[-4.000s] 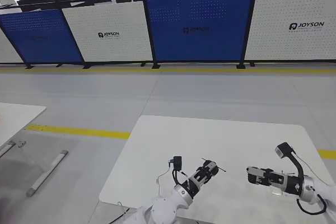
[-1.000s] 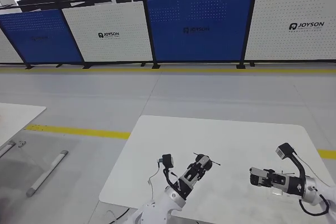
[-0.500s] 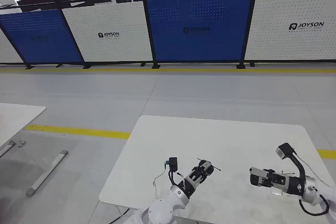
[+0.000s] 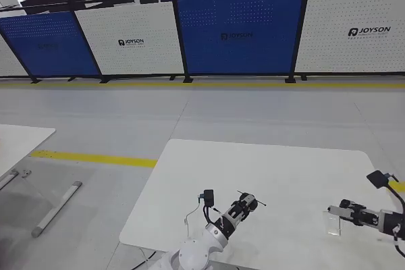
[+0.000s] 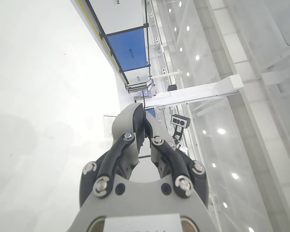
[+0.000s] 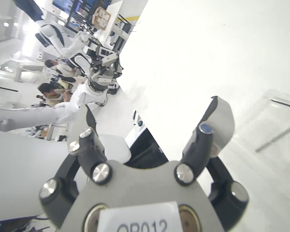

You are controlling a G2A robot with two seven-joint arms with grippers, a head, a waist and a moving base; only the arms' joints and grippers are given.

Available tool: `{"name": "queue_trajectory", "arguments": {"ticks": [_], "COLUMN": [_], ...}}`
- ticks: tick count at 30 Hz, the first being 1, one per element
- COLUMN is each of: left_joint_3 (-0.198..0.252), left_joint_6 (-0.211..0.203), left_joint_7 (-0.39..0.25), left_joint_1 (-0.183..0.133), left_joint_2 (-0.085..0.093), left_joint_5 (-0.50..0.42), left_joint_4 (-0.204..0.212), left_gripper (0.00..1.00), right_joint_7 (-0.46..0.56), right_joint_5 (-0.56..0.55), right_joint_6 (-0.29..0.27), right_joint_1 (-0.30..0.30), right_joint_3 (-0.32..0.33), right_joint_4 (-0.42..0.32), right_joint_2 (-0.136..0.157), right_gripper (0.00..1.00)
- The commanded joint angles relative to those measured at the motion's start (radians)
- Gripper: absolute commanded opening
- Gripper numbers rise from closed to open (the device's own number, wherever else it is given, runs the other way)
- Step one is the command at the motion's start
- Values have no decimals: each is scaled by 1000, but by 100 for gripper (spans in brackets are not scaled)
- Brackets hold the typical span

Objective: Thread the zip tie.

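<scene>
One zip tie [image 4: 251,198] sat pinched in the left claw [image 5: 142,113]; the right claw [image 6: 151,107] gaped wide (over the single bench [image 4: 270,169]).

We see a white worktop [image 4: 277,169] on a grey floor. Behind it is a row of blue pegboard panels [image 4: 239,34] and white pegboard panels [image 4: 128,37]. A yellow floor line [image 4: 94,158] runs past a second table [image 4: 13,145], and a grey bar [image 4: 56,209] lies on the floor nearby.
</scene>
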Motion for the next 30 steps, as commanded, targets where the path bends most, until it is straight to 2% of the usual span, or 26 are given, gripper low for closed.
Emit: {"name": "queue_trajectory", "arguments": {"ticks": [1, 2, 13, 16, 20, 22, 28, 30], "left_joint_3": [0, 0, 0, 0, 0, 0, 0, 0], "left_joint_6": [0, 0, 0, 0, 0, 0, 0, 0], "left_joint_7": [0, 0, 0, 0, 0, 0, 0, 0], "left_joint_1": [0, 0, 0, 0, 0, 0, 0, 0], "left_joint_2": [0, 0, 0, 0, 0, 0, 0, 0], "left_joint_5": [0, 0, 0, 0, 0, 0, 0, 0], "left_joint_4": [0, 0, 0, 0, 0, 0, 0, 0], "left_gripper": [0, 0, 0, 0, 0, 0, 0, 0], "right_joint_7": [-19, -81, -81, -84, 37, 77, 117, 117], "right_joint_5": [-143, -181, -181, -245, -251, -284, -407, -411], "right_joint_6": [22, 26, 26, 17, 27, 46, 91, 96], "right_joint_1": [6, -3, -3, -1, 72, 126, 254, 261], "right_joint_3": [14, 17, 17, 6, -40, -91, -266, -273], "right_joint_4": [-14, -33, -33, -50, -31, -7, 93, 98], "right_joint_2": [8, 7, 7, 9, 13, 11, -6, -7], "right_gripper": [100, 100, 100, 100, 100, 100, 100, 100]}}
